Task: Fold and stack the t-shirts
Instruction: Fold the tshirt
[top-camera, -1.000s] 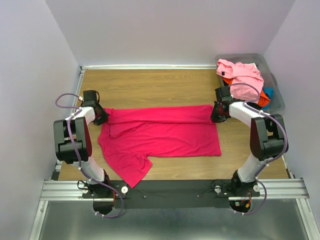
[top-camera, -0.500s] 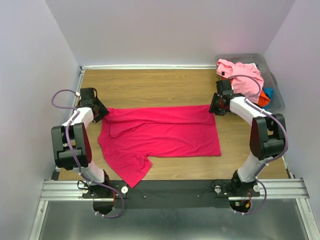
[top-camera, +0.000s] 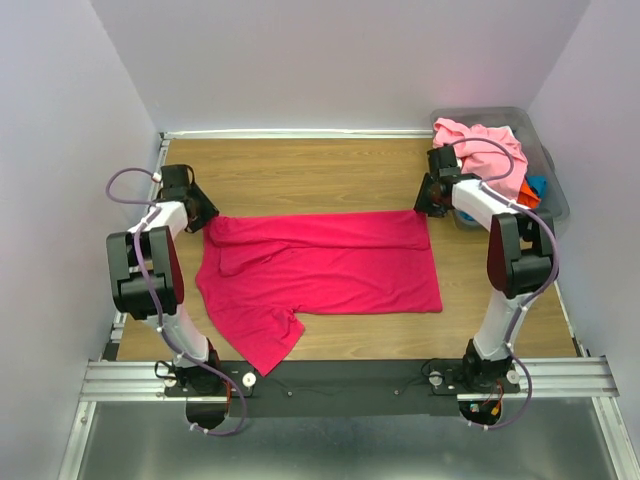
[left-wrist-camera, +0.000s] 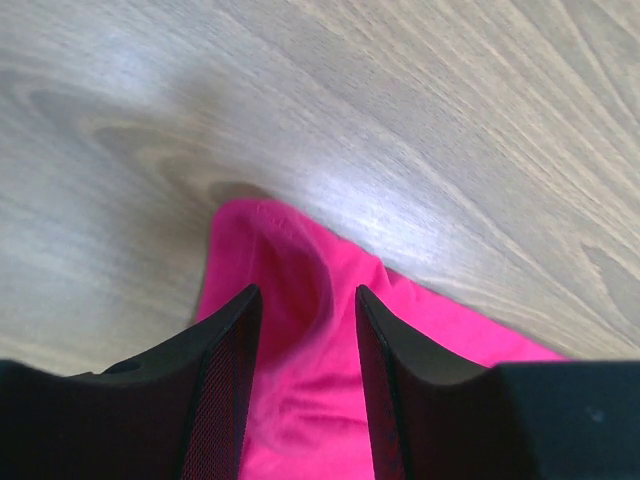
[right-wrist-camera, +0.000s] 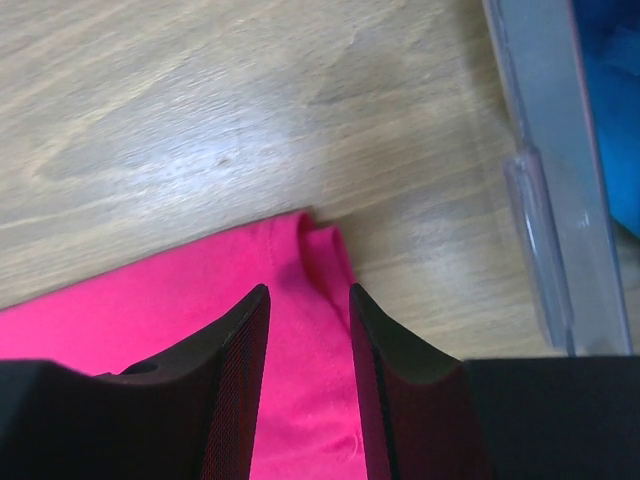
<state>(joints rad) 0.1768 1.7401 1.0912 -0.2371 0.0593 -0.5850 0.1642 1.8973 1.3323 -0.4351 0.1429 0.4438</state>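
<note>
A crimson-magenta t-shirt (top-camera: 320, 265) lies spread on the wooden table, folded lengthwise, one sleeve hanging toward the near edge. My left gripper (top-camera: 205, 212) hovers at its far-left corner (left-wrist-camera: 262, 232), open, the cloth lying loose between the fingers (left-wrist-camera: 225, 370). At the far-right corner (right-wrist-camera: 318, 240) my right gripper (top-camera: 428, 200) is open too, with cloth flat under its fingers (right-wrist-camera: 235, 370). More t-shirts, a light pink one (top-camera: 485, 150) over orange and blue ones, are piled in the bin.
A grey plastic bin (top-camera: 553, 190) stands at the far right of the table; its wall (right-wrist-camera: 545, 180) shows close to my right gripper. Bare wood (top-camera: 300, 175) lies beyond the shirt. White walls enclose the table.
Both grippers have opened, let go of the shirt's far corners and drawn back a little toward the far side. The shirt has stayed flat.
</note>
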